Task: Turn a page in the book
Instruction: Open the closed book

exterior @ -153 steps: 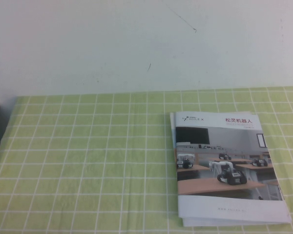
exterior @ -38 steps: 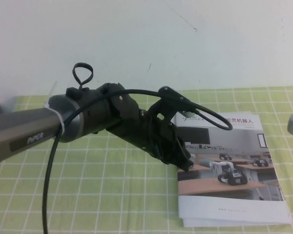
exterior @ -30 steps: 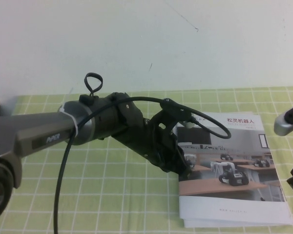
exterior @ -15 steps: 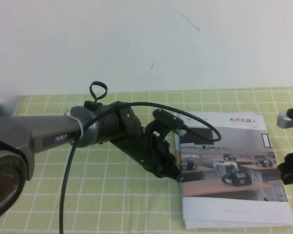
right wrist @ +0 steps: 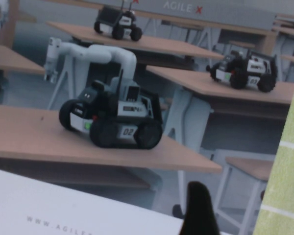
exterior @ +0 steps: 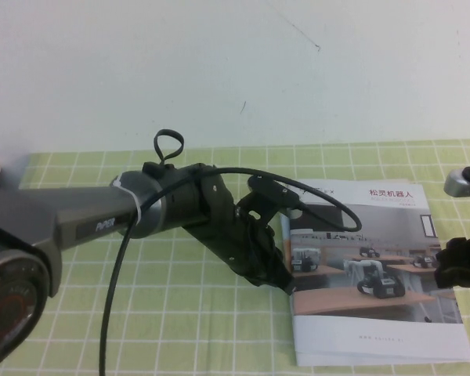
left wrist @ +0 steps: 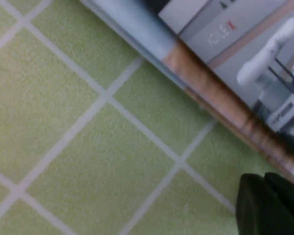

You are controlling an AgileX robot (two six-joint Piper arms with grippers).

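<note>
Book: a thin glossy white brochure (exterior: 374, 274) lies closed and flat on the right side of the table, spine to the left, its near edge close to the table's near edge.
Page to turn: the front cover leaf (exterior: 368, 258), white with a photo of wheeled robots on wooden desks and a red Chinese title, is not yet lifted.
What just changed, left: the left gripper (exterior: 280, 276) has eased nearer along the spine and now rests at the book's left edge; its jaws are pressed together.
What just changed, right: the right gripper (exterior: 460, 265), a second ago only at the scene's right margin, has come in over the cover's right edge. Its jaws were pressed together a second ago and have since swung apart; the pictures themselves show only one dark fingertip (right wrist: 198, 208) low over the cover photo.
Meaning for the task: judged from this, the left arm looks set to pin the spine while the right readies to catch the free edge of the cover. Nothing is gripped so far.
Surface: a cloth of light green squares with white lines (exterior: 180, 329) covers the table.
Room: a plain white wall (exterior: 235, 63), faintly scuffed, stands just beyond the table's far edge.
</note>
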